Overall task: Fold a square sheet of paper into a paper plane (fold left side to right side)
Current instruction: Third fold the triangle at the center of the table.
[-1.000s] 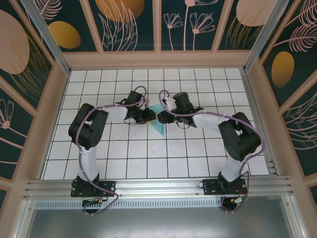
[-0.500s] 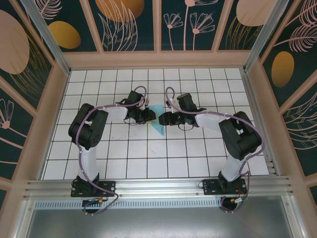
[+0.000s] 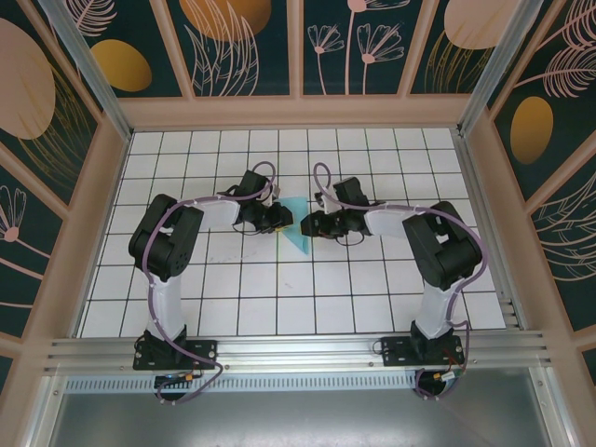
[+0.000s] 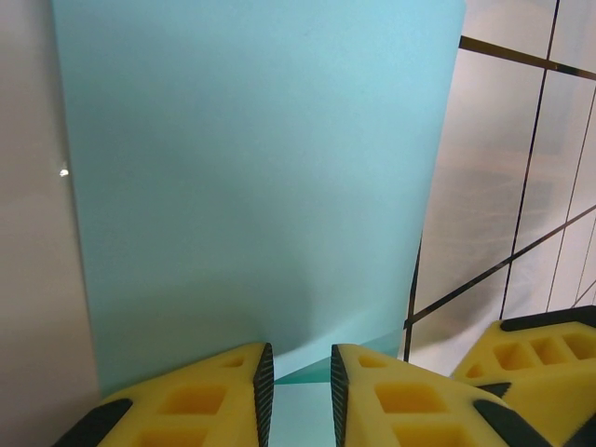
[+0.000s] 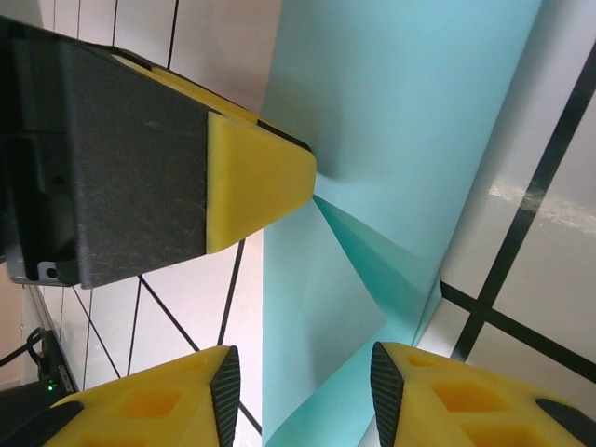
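The turquoise square sheet of paper (image 3: 297, 231) lies partly folded mid-table between both grippers. In the left wrist view a flap of the sheet (image 4: 251, 177) stands up in front of my left gripper (image 4: 298, 361), whose jaws are a narrow gap apart on the paper at the base of the fold, not pinching it. The right wrist view has that left fingertip (image 5: 261, 177) touching the crease where the flap (image 5: 410, 121) rises. My right gripper (image 5: 305, 372) is open, its fingers straddling the flat near part of the sheet (image 5: 312, 307) without touching it. No finished paper plane is in view.
From above, my left gripper (image 3: 282, 219) and right gripper (image 3: 308, 224) nearly meet over the white grid table (image 3: 279, 298). A right fingertip (image 4: 540, 358) shows close by in the left wrist view. Wooden walls (image 3: 298, 112) fence the table.
The right gripper has turned and moved down, closing in on the paper's right edge. The left gripper and the paper have stayed still.
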You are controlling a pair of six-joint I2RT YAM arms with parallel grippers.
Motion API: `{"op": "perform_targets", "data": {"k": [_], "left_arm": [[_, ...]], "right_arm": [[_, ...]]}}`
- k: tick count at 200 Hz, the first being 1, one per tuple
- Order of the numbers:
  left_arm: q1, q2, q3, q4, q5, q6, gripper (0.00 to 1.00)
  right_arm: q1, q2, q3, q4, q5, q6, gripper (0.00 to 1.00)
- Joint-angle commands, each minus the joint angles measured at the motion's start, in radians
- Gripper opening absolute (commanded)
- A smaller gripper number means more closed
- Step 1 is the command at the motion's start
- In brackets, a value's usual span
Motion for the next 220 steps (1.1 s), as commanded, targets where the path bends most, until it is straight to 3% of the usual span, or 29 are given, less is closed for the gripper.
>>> {"op": "perform_targets", "data": {"k": [1, 82, 115, 153, 220], "left_arm": [[0.001, 0.014, 0.001, -0.016, -0.022, 0.013, 0.27], [0.001, 0.020, 0.007, -0.019, -0.018, 0.017, 0.27], [0.001, 0.019, 0.008, -0.020, -0.017, 0.017, 0.27], [0.003, -0.002, 0.040, -0.044, -0.015, 0.033, 0.35], [0.015, 0.020, 0.210, -0.135, -0.016, 0.075, 0.42]], "right_arm": [[-0.006, 0.028, 0.038, 0.005, -0.038, 0.011, 0.42], [-0.006, 0.067, 0.065, -0.010, -0.030, -0.003, 0.15], [-0.006, 0.092, 0.081, -0.028, -0.005, -0.020, 0.13], [-0.006, 0.102, 0.080, -0.036, 0.000, -0.029, 0.13], [-0.005, 0.093, 0.075, -0.041, -0.003, -0.032, 0.13]]}}
